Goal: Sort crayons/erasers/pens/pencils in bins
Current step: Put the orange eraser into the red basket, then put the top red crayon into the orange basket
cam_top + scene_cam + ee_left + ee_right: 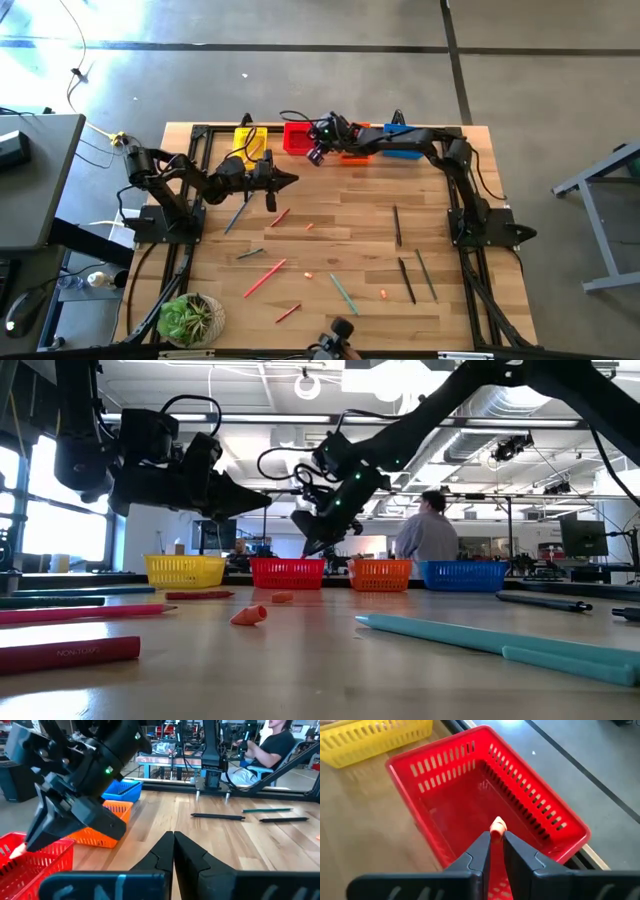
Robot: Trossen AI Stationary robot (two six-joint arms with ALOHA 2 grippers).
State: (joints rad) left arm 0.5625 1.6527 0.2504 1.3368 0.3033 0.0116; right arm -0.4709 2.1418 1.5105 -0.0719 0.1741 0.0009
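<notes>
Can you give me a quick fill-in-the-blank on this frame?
1. The right gripper pinches an ____ at its tip.
2. It hangs over the ____ bin.
3. The left gripper is ____ and holds nothing.
4. The bin next to the blue bin is ____.

Missing: eraser; red; shut; orange

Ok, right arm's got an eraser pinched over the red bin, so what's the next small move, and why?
Probably open the jaws of the right gripper and let go. The eraser is pinched at the fingertips directly above the red bin, inside its walls, so it should drop in. The left gripper waits shut over the table, clear of the drop.
</notes>
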